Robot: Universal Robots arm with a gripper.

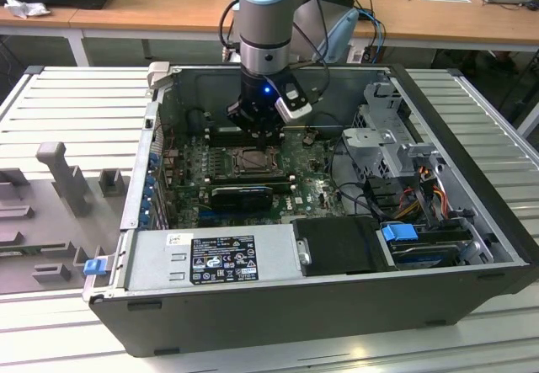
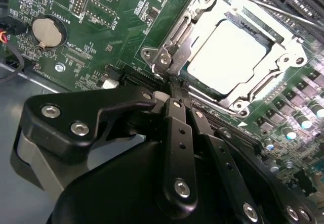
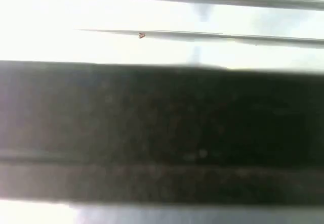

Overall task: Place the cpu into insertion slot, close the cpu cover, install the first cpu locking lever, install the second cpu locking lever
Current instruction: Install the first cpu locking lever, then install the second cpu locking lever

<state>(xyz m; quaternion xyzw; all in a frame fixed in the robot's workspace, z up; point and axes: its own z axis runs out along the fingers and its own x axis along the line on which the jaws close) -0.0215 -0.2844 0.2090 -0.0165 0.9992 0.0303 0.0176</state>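
While the black two-finger gripper (image 2: 174, 90) is hovering with its fingers pressed together and gripping nothing at the socket's corner, the silver-grey square cpu (image 2: 226, 57) is sitting in the dark-framed insertion slot (image 1: 252, 161) under the closed grey metal cpu cover (image 2: 281, 64). Risk, as I judge it: the tips are crowding a thin steel locking lever (image 2: 174, 39); a skewed push could slip off and gouge the green circuit board (image 2: 96, 27).

Gripper (image 1: 257, 130) sits low inside the open computer case (image 1: 472, 221), right above the socket; fingers (image 2: 178, 133) close together, tips just beside the cover (image 2: 177, 47) edge, so no side room there; long black card (image 1: 242, 194) blocks the near side; memory slots (image 1: 232, 133) crowd the far side; drive cage (image 1: 389, 137) and cables (image 1: 421, 189) fill the exterior view's right; top of case open, free way up.
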